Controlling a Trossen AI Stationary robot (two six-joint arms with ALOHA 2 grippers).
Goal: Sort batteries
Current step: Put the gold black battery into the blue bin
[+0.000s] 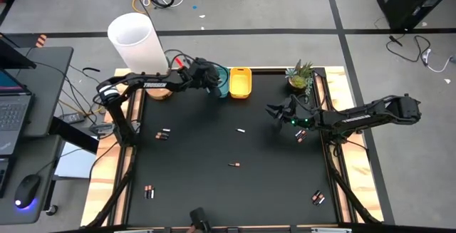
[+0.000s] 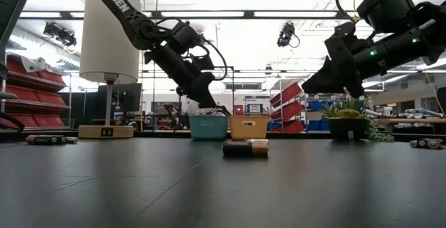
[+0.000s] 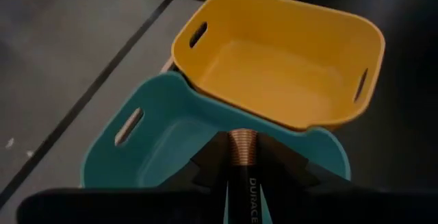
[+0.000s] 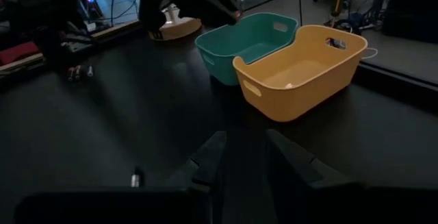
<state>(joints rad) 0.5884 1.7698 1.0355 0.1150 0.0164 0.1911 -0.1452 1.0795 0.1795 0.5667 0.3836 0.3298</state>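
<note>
Left wrist view: left gripper (image 3: 241, 183) clamps cylindrical copper-tipped battery (image 3: 241, 157).

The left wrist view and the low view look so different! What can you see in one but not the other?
Only the left wrist view shows the inside of the yellow bin and the battery clamped in the left gripper above the teal bin. Only the low view shows the right gripper, a loose battery lying on the table, the potted plant and the lamp. Both show the two bins side by side.
</note>
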